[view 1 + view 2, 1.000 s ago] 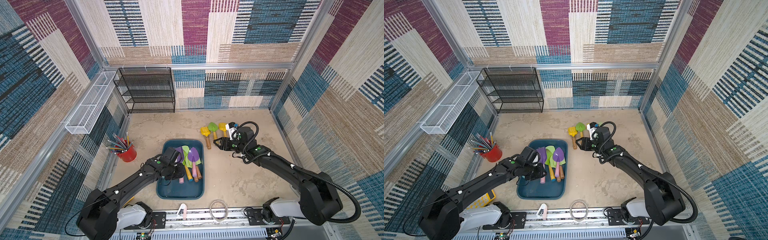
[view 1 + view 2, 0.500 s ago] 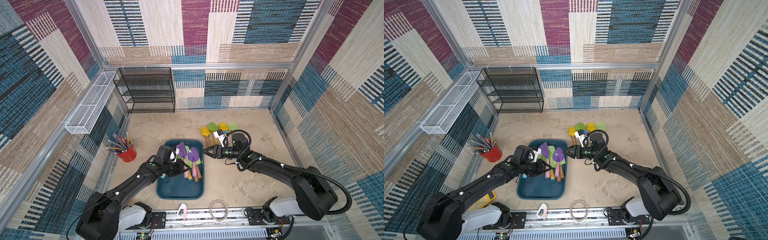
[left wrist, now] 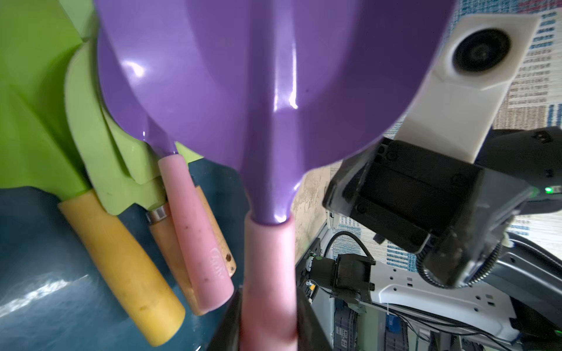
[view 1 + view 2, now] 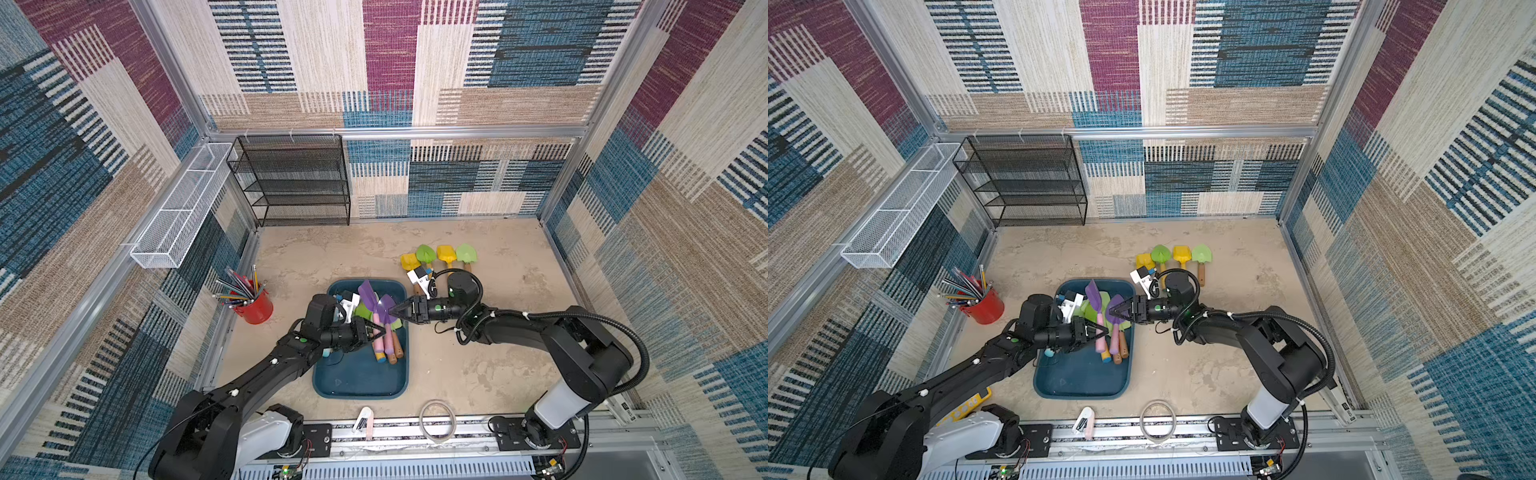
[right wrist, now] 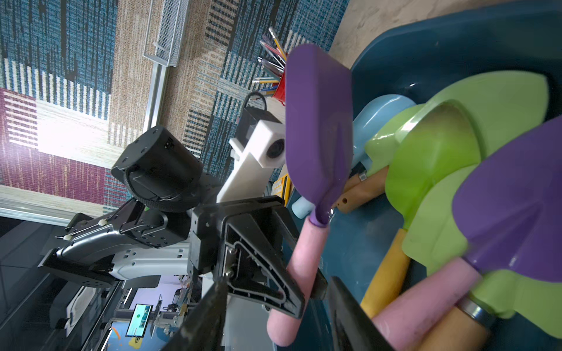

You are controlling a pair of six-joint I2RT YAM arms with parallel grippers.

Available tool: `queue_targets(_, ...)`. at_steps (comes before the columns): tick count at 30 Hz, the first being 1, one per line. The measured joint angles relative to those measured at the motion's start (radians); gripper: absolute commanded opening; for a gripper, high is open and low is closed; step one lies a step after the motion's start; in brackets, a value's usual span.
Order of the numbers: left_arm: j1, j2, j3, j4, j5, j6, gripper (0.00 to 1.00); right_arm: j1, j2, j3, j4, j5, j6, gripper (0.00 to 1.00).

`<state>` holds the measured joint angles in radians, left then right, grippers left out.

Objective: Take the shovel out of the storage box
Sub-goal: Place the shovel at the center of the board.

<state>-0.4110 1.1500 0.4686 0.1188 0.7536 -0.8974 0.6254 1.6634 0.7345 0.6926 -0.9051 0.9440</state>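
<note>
Glossy dark teal storage box (image 4: 361, 374). Purple blade, pink handle on shovel (image 4: 367, 294). Red pencil cup (image 4: 259, 309). Black mesh rack (image 4: 299, 178).

Purple shovel (image 3: 273, 76) blade cropped by edge; blue shovel (image 5: 383, 112) mostly hidden.

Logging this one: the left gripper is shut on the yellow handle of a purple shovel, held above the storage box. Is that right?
Not quite. The handle in the left gripper is pink, not yellow; the left wrist view shows it running up into the purple shovel. The rest stands: the gripper is shut on it, above the storage box.
</note>
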Motion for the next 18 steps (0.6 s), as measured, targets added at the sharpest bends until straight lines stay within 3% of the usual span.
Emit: queue_targets(18,0.003,0.041,-0.054,0.277,0.118,-0.118,0.11,0.043,0.177,0.045,0.237,-0.057,0.159,0.47)
